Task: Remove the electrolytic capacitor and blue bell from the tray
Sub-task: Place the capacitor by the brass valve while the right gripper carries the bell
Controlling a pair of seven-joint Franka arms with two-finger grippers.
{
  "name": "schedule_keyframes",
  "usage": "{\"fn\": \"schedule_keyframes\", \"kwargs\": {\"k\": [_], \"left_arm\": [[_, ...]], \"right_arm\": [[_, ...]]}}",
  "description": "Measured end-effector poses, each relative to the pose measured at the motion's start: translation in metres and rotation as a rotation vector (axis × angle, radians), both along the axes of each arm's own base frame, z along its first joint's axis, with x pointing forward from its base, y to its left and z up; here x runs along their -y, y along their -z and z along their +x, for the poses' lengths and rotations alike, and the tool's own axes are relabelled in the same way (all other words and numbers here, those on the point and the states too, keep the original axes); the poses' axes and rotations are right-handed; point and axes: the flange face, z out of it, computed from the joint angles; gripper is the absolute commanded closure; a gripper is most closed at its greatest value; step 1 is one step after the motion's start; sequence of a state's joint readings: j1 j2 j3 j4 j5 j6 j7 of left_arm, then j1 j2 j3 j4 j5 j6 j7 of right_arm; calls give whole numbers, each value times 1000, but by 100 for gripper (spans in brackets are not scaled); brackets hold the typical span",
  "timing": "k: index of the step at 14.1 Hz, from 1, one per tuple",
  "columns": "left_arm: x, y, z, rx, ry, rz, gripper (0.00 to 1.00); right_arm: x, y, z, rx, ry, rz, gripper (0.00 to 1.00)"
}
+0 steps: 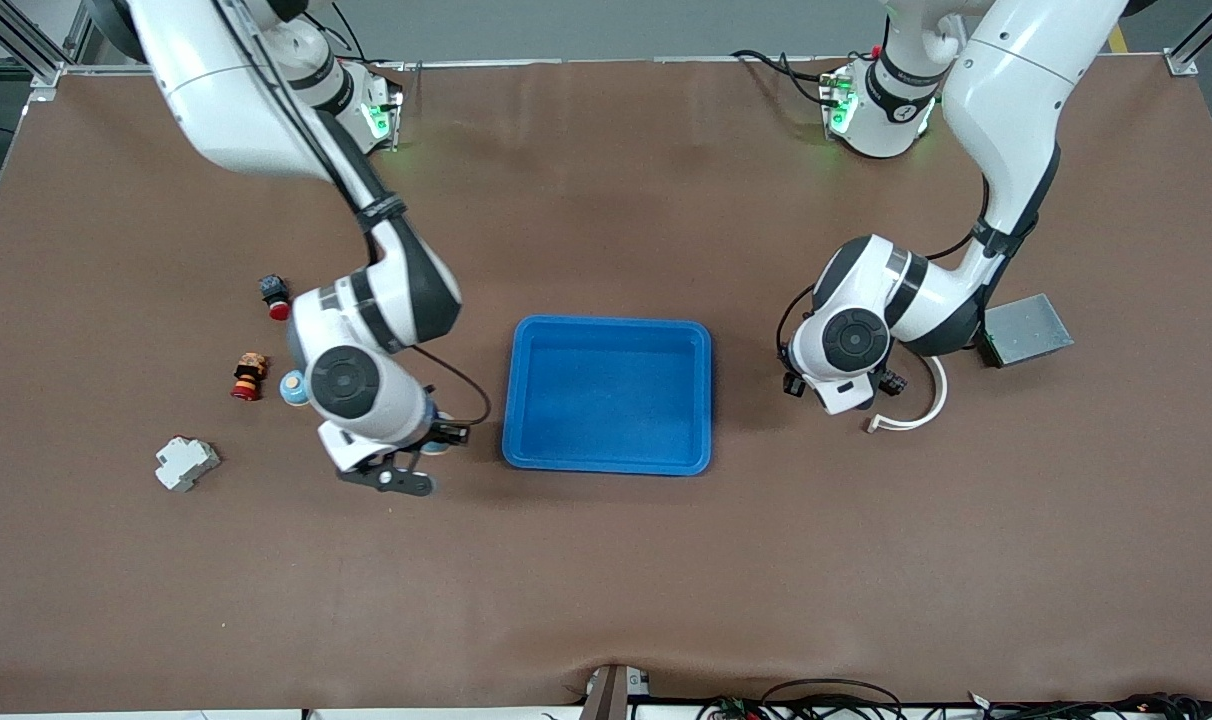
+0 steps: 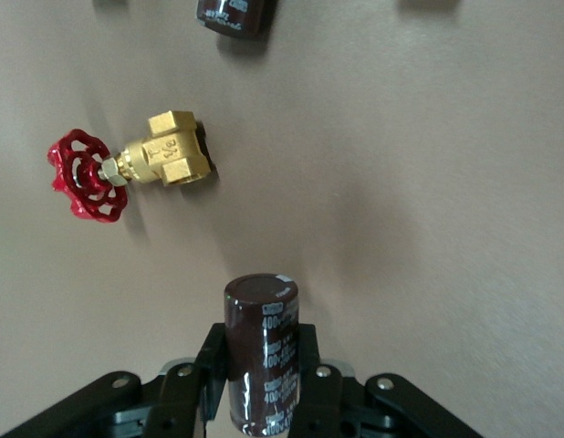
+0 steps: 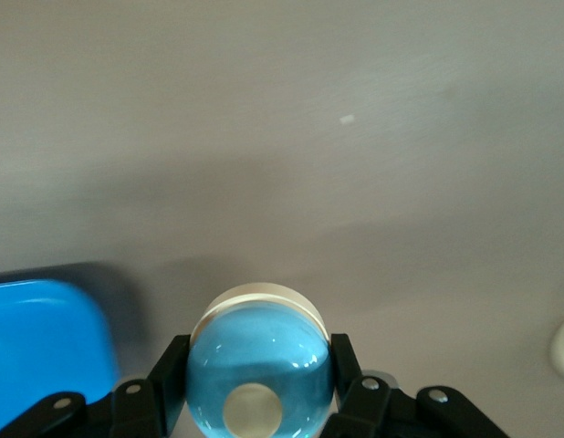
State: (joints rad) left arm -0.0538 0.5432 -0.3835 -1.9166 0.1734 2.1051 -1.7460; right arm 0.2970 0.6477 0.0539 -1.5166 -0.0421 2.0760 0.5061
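The blue tray (image 1: 608,322) sits in the middle of the table, and nothing can be seen inside it. Both things have been lifted out of it. The right gripper (image 3: 259,376) has its jaws squeezed tight on the blue bell (image 3: 259,351), one finger on each round side so the bell cannot roll away. It is over the bare table just beside the tray's short edge, toward the right arm's end. The left gripper (image 2: 262,370) is clamped on the brown capacitor (image 2: 262,333), holding it by the middle with its flat top sticking out past the fingers. It is over the table toward the left arm's end, apart from the tray. Neither the bell nor the capacitor touches the table yet; they are both held above it. I think the next job is to let go of the capacitor, and to carry the bell farther from the tray before letting it go. Near the capacitor lie a brass tap (image 2: 163,151) with a red wheel and another brown can (image 2: 232,14), but there is open table between them. Near the bell, the tray's rim is close, so it should stay clear of that edge.
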Motion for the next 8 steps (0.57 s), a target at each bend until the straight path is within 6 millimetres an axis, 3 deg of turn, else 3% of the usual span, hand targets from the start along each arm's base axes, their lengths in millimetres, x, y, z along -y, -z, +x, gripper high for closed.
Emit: {"fn": "schedule_keyframes", "kwargs": {"k": [1, 2, 4, 5, 6, 8], "left_arm": [[-3, 3, 0, -5, -5, 0, 100], [-5, 6, 1, -11, -10, 1, 90], [-12, 13, 2, -22, -21, 1, 52], [-15, 15, 3, -25, -28, 0, 23], [-19, 16, 4, -25, -35, -1, 0], [-22, 14, 9, -15, -43, -6, 0]], "right_arm": [[23, 6, 2, 5, -33, 8, 100], [45, 13, 3, 13, -65, 16, 100], [87, 30, 4, 24, -129, 28, 100], [106, 36, 3, 22, -154, 31, 100], [124, 40, 3, 18, -177, 34, 100], [151, 43, 4, 13, -214, 39, 100]]}}
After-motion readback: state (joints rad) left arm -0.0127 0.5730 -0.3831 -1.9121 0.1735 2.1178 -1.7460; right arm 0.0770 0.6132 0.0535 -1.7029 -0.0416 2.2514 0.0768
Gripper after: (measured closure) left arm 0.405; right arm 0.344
